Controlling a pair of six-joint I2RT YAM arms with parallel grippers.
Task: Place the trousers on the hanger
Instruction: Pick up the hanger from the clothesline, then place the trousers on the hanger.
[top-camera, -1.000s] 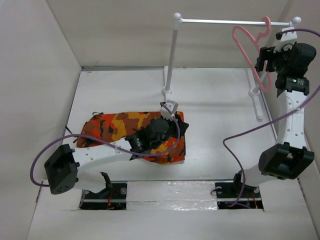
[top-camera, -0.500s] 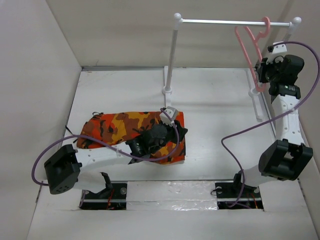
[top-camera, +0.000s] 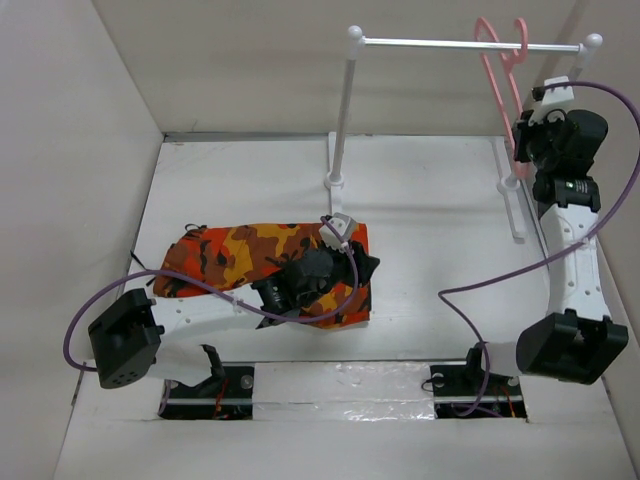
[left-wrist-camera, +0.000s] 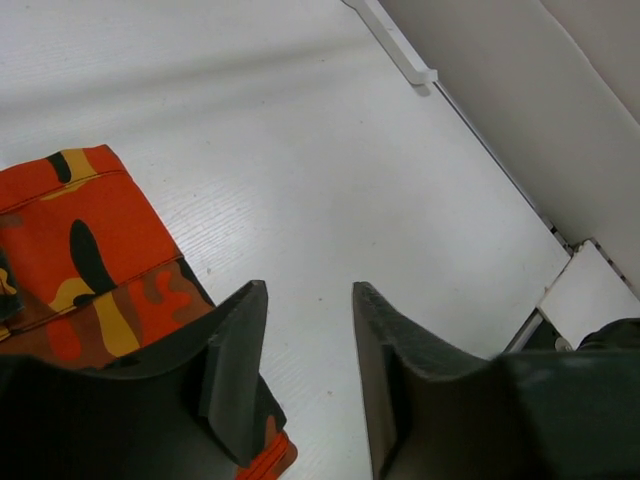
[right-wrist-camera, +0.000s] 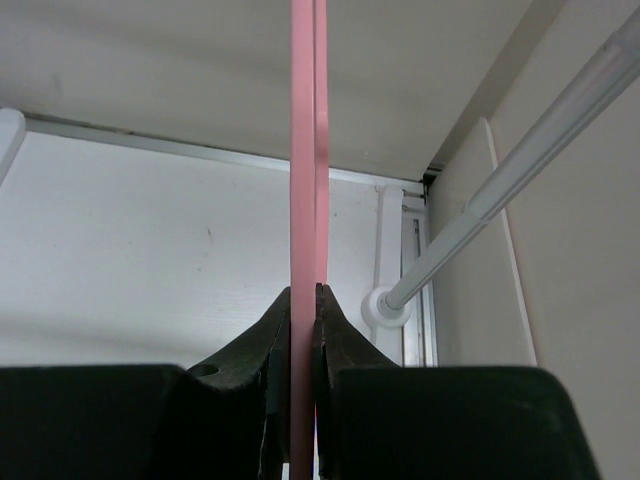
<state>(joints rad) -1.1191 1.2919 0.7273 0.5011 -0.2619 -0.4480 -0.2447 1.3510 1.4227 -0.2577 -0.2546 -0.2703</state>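
Right gripper (right-wrist-camera: 303, 305) clamps the thin pink hanger (right-wrist-camera: 305, 130) edge-on.

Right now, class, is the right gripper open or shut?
Shut. In the wrist view the right gripper clamps the pink hanger from both sides, with no gap showing.

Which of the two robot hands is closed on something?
The right hand: it pinches the thin pink clothes hanger. The left hand is open and holds nothing, over the edge of the orange camouflage-print fabric trousers.
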